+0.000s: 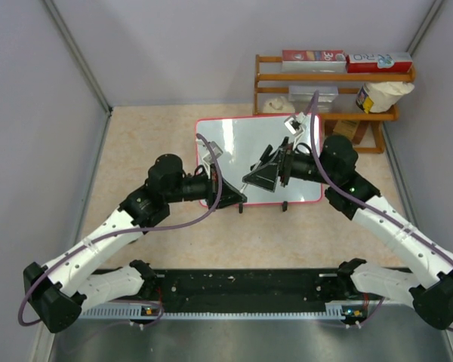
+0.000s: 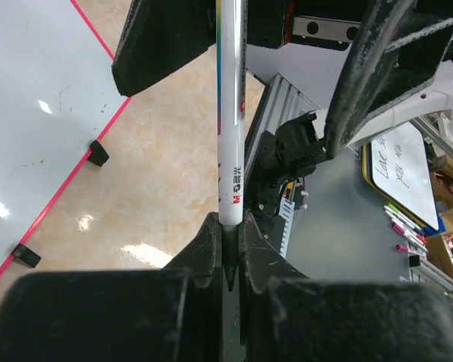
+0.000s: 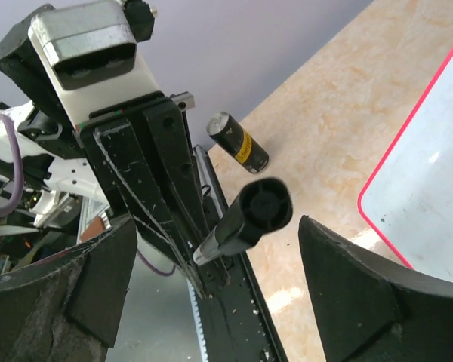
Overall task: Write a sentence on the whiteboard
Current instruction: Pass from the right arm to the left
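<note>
The whiteboard [image 1: 241,139], white with a red frame, lies flat mid-table and shows no writing; the sentence is not in view. The board also shows in the left wrist view [image 2: 38,128] and the right wrist view [image 3: 430,196]. My left gripper [image 1: 236,197] [image 2: 230,253] is shut on a white pen [image 2: 230,113], pinching it at its black nib over the board's near edge. My right gripper [image 1: 261,178] [image 3: 211,294] is open, its fingers [image 3: 359,302] standing on either side of the pen's black back end [image 3: 264,205] without touching it.
A wooden shelf [image 1: 332,75] with boxes and a white bag stands at the back right. A black-and-yellow cylinder [image 3: 238,143] stands on the table beside the board. A small written-on board [image 2: 404,162] and markers lie off the table.
</note>
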`<action>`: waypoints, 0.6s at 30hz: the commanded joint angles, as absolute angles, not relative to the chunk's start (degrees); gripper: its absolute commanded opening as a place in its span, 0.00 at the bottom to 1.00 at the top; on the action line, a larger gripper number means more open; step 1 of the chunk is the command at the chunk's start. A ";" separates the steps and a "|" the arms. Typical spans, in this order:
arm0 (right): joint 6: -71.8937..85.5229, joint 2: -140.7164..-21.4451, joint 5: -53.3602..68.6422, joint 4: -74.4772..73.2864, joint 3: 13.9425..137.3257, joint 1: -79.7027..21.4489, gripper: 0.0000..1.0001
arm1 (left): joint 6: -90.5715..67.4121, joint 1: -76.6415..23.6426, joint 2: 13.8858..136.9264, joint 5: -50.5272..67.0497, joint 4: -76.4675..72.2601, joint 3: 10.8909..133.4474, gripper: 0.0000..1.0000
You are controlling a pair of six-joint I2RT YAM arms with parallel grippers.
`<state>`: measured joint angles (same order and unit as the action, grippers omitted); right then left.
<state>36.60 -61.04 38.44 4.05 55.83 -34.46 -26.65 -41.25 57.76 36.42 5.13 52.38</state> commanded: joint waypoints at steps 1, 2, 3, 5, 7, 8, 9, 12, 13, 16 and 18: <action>33.05 -57.05 40.87 1.85 55.73 -34.98 0.87 | -24.79 -40.96 57.13 39.19 5.18 55.72 0.00; 32.96 -56.52 40.87 1.67 55.55 -34.98 0.87 | -24.35 -40.96 57.48 39.81 5.88 56.24 0.00; 33.05 -56.17 41.22 1.67 55.46 -34.89 0.87 | -23.91 -40.96 57.65 41.82 6.24 56.34 0.00; 33.22 -55.29 41.83 1.50 55.72 -34.89 0.83 | -23.82 -41.04 58.09 43.06 6.33 56.69 0.00; 33.31 -54.76 42.89 1.49 55.81 -34.98 0.79 | -23.91 -40.96 58.18 44.38 6.42 56.69 0.00; 33.48 -54.58 43.24 1.49 55.64 -34.89 0.78 | -24.08 -40.96 58.18 44.56 6.24 56.52 0.00; 33.57 -54.67 43.85 1.58 55.55 -34.89 0.77 | -24.00 -40.96 58.18 44.73 6.24 56.51 0.00; 34.80 -54.84 45.08 2.89 54.76 -34.98 0.71 | -23.64 -40.96 58.45 45.09 6.85 56.60 0.00; 35.24 -55.02 45.35 3.42 54.67 -34.98 0.69 | -23.56 -40.96 58.53 45.09 6.94 56.51 0.00; 37.87 -55.63 46.84 7.11 53.70 -34.89 0.63 | -24.26 -41.04 58.54 45.26 6.94 56.08 0.00; 39.28 -56.07 47.98 9.13 53.17 -34.98 0.56 | -24.43 -40.96 58.27 45.09 6.77 55.72 0.00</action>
